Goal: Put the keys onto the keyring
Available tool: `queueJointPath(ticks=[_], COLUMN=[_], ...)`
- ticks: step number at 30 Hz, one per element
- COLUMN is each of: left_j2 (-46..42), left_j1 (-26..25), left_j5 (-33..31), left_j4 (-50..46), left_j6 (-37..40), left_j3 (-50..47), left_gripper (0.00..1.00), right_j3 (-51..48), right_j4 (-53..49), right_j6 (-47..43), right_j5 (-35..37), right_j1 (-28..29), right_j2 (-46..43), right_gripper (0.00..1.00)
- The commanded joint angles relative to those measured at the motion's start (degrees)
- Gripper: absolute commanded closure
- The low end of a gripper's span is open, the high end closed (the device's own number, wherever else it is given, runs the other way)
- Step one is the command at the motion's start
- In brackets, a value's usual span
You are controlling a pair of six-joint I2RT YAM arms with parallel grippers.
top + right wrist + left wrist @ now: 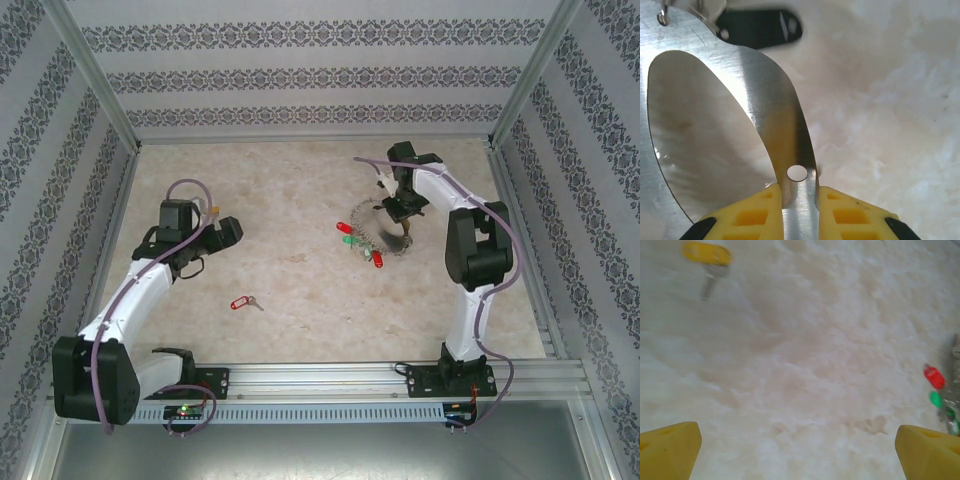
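Two tools: right tool (799, 210) clenched a metal strip (790, 145) (holding step, I judged); left tool (798, 450) gaped, needing the red key (239, 301).

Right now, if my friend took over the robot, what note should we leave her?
Left hand: open, empty, over the table.
Right hand: shut on the keyring.
At the keyring: a red key, a green key, a second red key, a black tag. Threaded or not, I can't tell.
Loose on the table: a yellow key and a loose red key.
Left to do: get the loose ones onto the keyring.
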Motion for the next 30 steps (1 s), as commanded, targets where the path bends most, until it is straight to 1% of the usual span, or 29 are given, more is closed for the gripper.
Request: queueJointPath(ticks=[1,5,7,11,14,16,17,19,21,23,25,30], left_j2=[3.0,8.9,11.6,14.3,14.5,15.1,15.7,17.1,18.7,19.2,19.1,17.8], left_j1=[-3.5,-9.4,-11.5,-12.1,-12.1,-12.1,-12.1,-12.0,-12.0,-12.0,-12.0,-12.0], left_j5=[4.9,5.7,7.3,11.9,14.4,15.7,15.9,16.1,16.6,17.5,17.4,15.3], left_j4=[7.5,11.3,12.6,14.9,15.2,14.2,13.2,10.7,9.0,9.2,10.0,9.9], left_j6=[-3.7,-4.1,-4.0,-2.8,1.0,3.6,4.6,5.4,4.5,3.1,1.9,0.9], left_j3=[0.8,3.7,5.9,9.6,13.0,15.8,17.3,20.2,21.8,21.1,19.2,14.5], left_gripper=[0.00,0.00,0.00,0.00,0.00,0.00,0.00,0.00,0.00,0.01,0.01,0.01], right_j3=[-3.2,-7.5,-9.1,-12.1,-15.5,-18.6,-19.5,-17.5,-13.2,-12.2,-13.0,-8.9], right_j4=[3.1,7.5,9.3,14.5,20.2,25.2,26.4,22.8,13.9,9.4,9.3,3.5], right_j6=[2.0,1.6,0.9,-3.4,-7.9,-10.5,-10.9,-7.8,-3.1,-0.4,2.0,4.8], right_j5=[2.6,4.5,4.7,7.8,9.3,8.8,7.1,4.1,-6.7,-12.2,-13.2,-13.3], right_j1=[2.4,4.4,5.4,7.7,9.1,9.5,9.2,7.8,4.4,2.0,1.2,1.6], right_j2=[-3.4,-6.6,-8.6,-14.3,-19.3,-22.7,-23.7,-23.1,-20.0,-17.6,-16.4,-8.0], right_gripper=[0.81,0.81,0.81,0.82,0.83,0.83,0.80,0.75,0.68,0.60,0.49,0.48])
